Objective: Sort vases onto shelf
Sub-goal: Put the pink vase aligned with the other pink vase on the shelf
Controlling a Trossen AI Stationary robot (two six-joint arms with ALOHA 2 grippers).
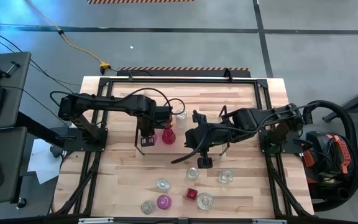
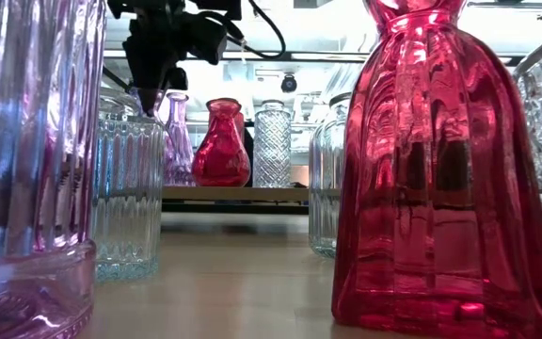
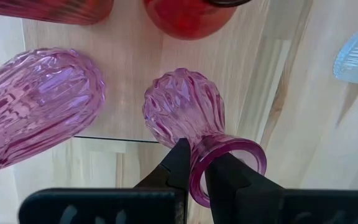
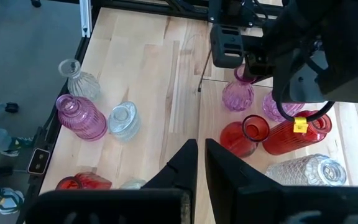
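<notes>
Wooden tabletop (image 1: pixel 123 168): a pink vase (image 3: pixel 185 115) is gripped at its rim by the left tool (image 3: pixel 194 171), apparently over the shelf (image 2: pixel 233 193); release is called for next. The right tool (image 4: pixel 199 155), clenched empty, waits nearby.

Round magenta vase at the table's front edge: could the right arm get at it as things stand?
Probably yes: the right gripper is empty, and the magenta vase stands apart from its clear neighbours, open from above.

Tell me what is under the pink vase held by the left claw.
Under the pink vase in the left claw is the shelf; the vase's base hides whether they touch.
</notes>
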